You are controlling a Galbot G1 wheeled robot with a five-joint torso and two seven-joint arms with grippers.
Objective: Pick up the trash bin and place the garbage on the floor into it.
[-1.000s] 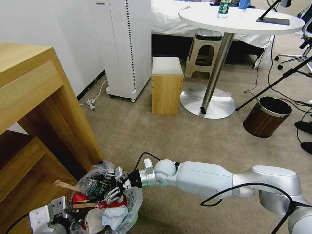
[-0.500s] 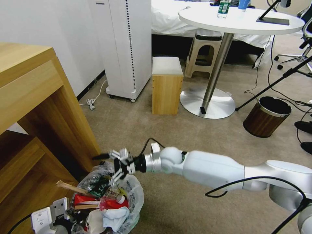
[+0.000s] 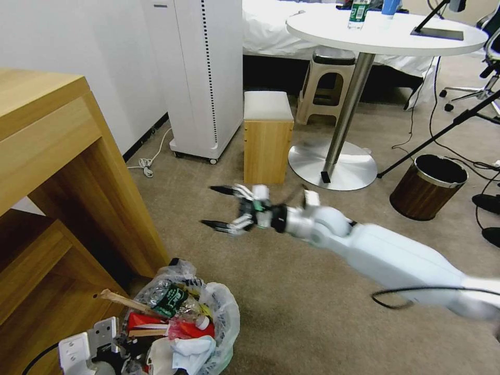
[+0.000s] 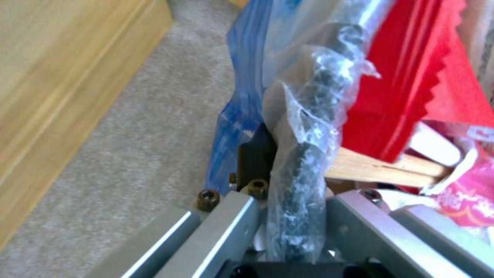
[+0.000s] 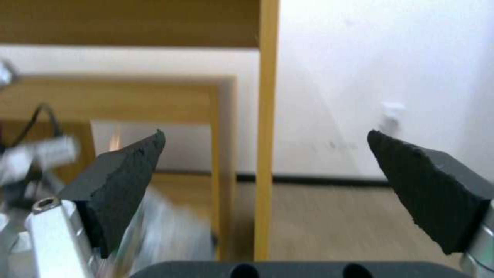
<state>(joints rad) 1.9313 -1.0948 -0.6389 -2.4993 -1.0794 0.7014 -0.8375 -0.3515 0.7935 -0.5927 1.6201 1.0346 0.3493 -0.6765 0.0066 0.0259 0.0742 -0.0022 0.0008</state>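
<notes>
The trash bin (image 3: pixel 221 317), lined with a crinkly plastic bag, stands on the beige floor (image 3: pixel 302 302) beside the wooden desk. Garbage fills it: a red wrapper (image 3: pixel 177 329), a wooden stick (image 3: pixel 121 300), white paper (image 3: pixel 192 348) and a green-label bottle (image 3: pixel 169 298). My left gripper (image 3: pixel 107 344) is shut on the bin's bag-covered rim (image 4: pixel 308 127); the red wrapper (image 4: pixel 406 85) and stick (image 4: pixel 381 170) lie just inside. My right gripper (image 3: pixel 208 206) hangs open and empty above the carpet, beyond the bin, its dark pads (image 5: pixel 123 181) wide apart.
The wooden desk (image 3: pixel 57 146) rises on the left, close to the bin. Farther off stand a white appliance (image 3: pixel 200 78), a wooden box stool (image 3: pixel 268 135), a round table's base (image 3: pixel 333 165) and a brown wood-look bin (image 3: pixel 427 187). Cables trail at the right.
My right gripper has risen out of the bin's mouth and swung away over the carpet toward the box stool, open. The bin stays held by the left gripper.
</notes>
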